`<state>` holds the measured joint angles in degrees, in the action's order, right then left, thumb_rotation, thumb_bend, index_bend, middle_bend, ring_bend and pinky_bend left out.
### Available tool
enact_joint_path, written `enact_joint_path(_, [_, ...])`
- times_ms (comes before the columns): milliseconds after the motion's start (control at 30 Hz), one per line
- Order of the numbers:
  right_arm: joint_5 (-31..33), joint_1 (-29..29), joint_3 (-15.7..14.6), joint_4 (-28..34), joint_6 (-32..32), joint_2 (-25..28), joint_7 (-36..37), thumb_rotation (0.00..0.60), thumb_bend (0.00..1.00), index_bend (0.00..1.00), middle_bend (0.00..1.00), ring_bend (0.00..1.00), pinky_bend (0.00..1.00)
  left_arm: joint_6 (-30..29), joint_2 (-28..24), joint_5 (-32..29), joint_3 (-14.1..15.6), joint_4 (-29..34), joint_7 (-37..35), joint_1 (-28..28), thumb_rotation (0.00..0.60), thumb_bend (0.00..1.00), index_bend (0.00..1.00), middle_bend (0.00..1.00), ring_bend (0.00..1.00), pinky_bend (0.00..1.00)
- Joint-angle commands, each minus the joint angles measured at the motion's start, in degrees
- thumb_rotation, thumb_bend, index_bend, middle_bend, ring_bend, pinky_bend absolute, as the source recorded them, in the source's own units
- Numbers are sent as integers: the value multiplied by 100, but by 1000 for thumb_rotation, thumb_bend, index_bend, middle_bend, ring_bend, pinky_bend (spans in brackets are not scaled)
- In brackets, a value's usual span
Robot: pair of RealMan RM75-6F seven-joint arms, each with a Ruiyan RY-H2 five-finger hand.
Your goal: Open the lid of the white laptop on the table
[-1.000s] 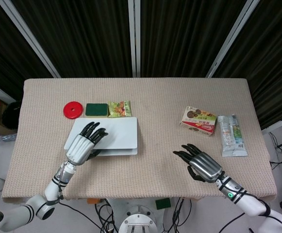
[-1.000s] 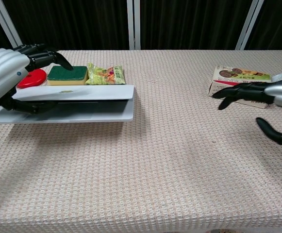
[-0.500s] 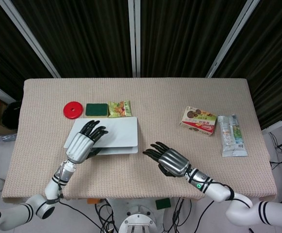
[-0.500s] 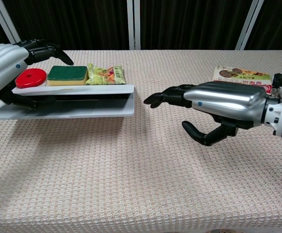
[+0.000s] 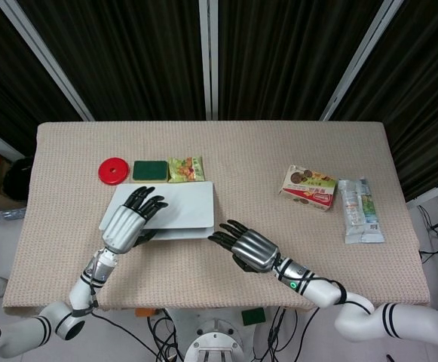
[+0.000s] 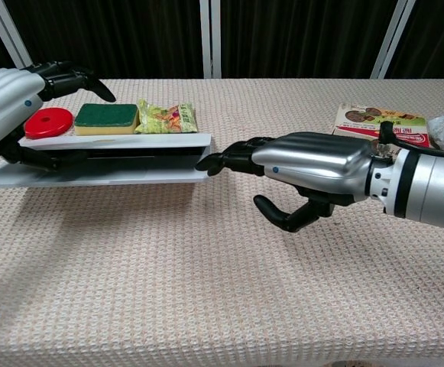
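The white laptop (image 5: pixel 179 210) lies at the left of the table, its lid (image 6: pixel 122 143) lifted a little off the base (image 6: pixel 99 177), leaving a dark gap. My left hand (image 5: pixel 128 223) holds the lid's left front edge, with fingers (image 6: pixel 69 79) above the lid and the thumb in the gap beneath. My right hand (image 5: pixel 246 248) hovers just right of the laptop with its fingers spread and nothing in it. In the chest view this right hand (image 6: pixel 306 162) has its fingertips (image 6: pixel 210 161) at the laptop's right front corner; whether they touch it I cannot tell.
Behind the laptop lie a red disc (image 5: pixel 112 171), a green sponge (image 5: pixel 150 170) and a snack packet (image 5: pixel 186 169). A snack box (image 5: pixel 308 187) and a clear wrapped packet (image 5: pixel 359 210) lie at the right. The table's front edge runs just below both forearms.
My right hand has swept left across the table from the right side to the laptop's right front corner. The lid's gap has widened slightly; the left hand has kept its hold.
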<state>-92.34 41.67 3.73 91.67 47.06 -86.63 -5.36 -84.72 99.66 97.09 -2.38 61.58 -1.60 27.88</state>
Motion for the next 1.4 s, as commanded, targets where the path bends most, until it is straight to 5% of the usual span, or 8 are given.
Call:
enact_joint_path(33, [21,34,1,-28,39,-54,-25,600,752,0,73,0,0,-4,-1,-2,2,1,-8,-1,600,799,271,250,109,148])
enact_joint_path(867, [440,324,-133,-274,-138,-501,-420,600,752,0,74,0,0,-58,-68,-20,-95,-24,-57,105,600,800,271,250,109,146])
enact_joint_path(1400, [1172,704,-2,-848,-786,-1053,-598,600,753,0,74,0,0,188,-411,-205,-469,103,-77,477,600,799,271,245,108,144])
